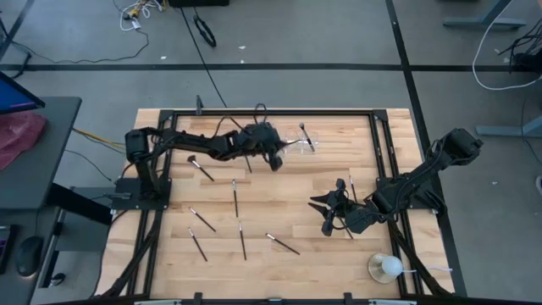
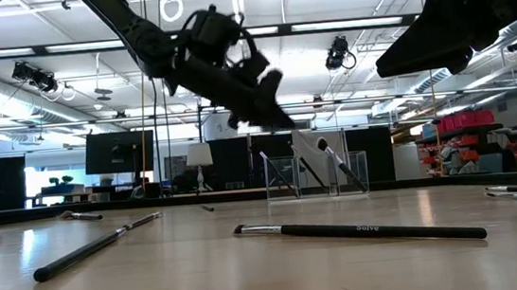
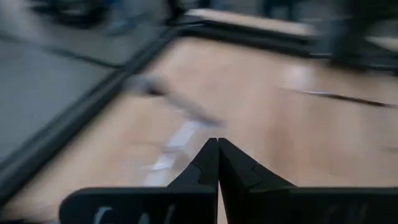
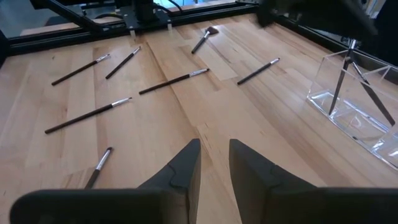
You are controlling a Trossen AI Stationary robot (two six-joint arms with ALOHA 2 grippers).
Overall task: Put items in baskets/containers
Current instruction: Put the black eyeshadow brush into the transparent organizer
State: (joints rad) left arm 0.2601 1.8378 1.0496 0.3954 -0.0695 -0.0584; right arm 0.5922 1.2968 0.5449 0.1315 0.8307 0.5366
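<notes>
Top-down, the left tool [image 1: 276, 161] hung clenched and empty just beside the clear plastic organizer [image 1: 298, 144], which held a couple of thin dark makeup brushes [image 1: 307, 135]. Low down, more brushes [image 2: 359, 231] lay around the wooden surface [image 2: 204, 274]. Right wrist: right tool [image 4: 214, 163] slightly parted, empty, with bare wood ahead.

I am seeing a white ball-shaped object [image 1: 390, 268] resting on a clear round base at the table's near right corner. A pink cloth [image 1: 19, 138] is lying on the grey side desk [image 1: 42, 161]. Cables [image 1: 140, 12] are trailing across the grey floor beyond the wooden table [image 1: 279, 263].
</notes>
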